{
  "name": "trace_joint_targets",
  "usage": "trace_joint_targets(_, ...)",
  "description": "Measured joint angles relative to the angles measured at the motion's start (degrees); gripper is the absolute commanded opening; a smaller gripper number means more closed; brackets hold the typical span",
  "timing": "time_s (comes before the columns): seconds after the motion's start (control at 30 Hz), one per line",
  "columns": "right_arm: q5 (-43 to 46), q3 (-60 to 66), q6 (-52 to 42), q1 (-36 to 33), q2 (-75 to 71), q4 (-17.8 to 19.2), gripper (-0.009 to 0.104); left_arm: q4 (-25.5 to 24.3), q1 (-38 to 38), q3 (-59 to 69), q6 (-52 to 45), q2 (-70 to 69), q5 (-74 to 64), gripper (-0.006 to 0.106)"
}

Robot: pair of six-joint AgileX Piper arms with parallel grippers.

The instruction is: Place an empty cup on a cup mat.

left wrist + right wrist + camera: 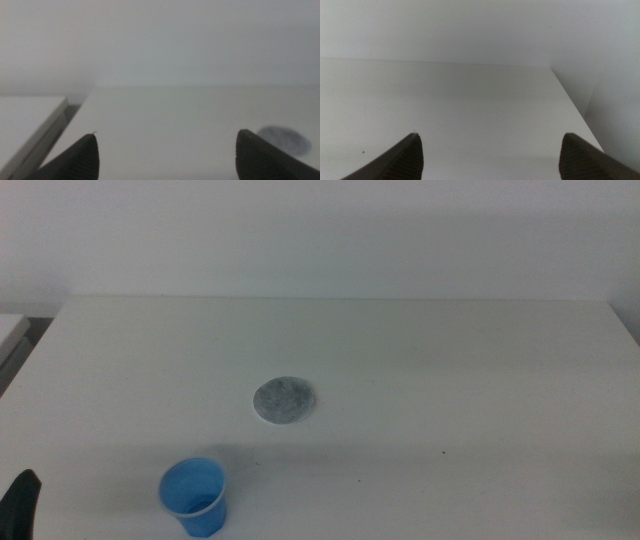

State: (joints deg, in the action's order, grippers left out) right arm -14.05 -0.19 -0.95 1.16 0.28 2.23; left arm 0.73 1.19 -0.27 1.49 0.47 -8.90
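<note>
A small bright blue cup (195,496) stands upright and empty near the table's front edge, left of centre. The round speckled grey cup mat (284,400) lies flat in the middle of the table, apart from the cup; it also shows blurred in the left wrist view (285,139). My left gripper (165,157) is open and empty, raised at the front left, where one dark jaw tip (20,505) shows at the picture's edge. My right gripper (490,157) is open and empty over bare table at the right; it is out of the middle view.
The white table (450,360) runs to a pale wall at the back. Its right edge shows in the right wrist view (570,100). A second pale surface (25,115) stands beside the table's left edge with a dark gap between.
</note>
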Motion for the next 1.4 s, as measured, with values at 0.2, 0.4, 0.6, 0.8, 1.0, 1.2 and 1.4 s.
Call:
trace_joint_targets(0.2,0.0,0.0,0.0,0.0,0.0,0.0,0.093,0.0,0.0,-17.84,0.0,17.98,-16.29,0.094)
trace_joint_targets(0.4,0.0,0.0,0.0,0.0,0.0,0.0,0.093,7.86,0.0,-44.37,0.68,42.08,-42.98,0.094)
trace_joint_targets(0.6,0.0,0.0,0.0,0.0,0.0,0.0,0.093,10.29,0.72,-58.41,0.89,61.32,-58.99,0.094)
trace_joint_targets(0.8,0.0,0.0,0.0,0.0,0.0,0.0,0.093,8.74,8.77,-60.54,5.06,72.63,-60.64,0.094)
trace_joint_targets(1.0,0.0,0.0,0.0,0.0,0.0,0.0,0.093,6.13,15.22,-60.63,7.04,79.6,-60.9,0.094)
trace_joint_targets(1.2,0.0,0.0,0.0,0.0,0.0,0.0,0.093,4.44,15.61,-60.67,7.33,85.77,-60.69,0.094)
trace_joint_targets(1.4,0.0,0.0,0.0,0.0,0.0,0.0,0.093,3.92,15.8,-60.67,6.21,92.98,-57.46,0.094)
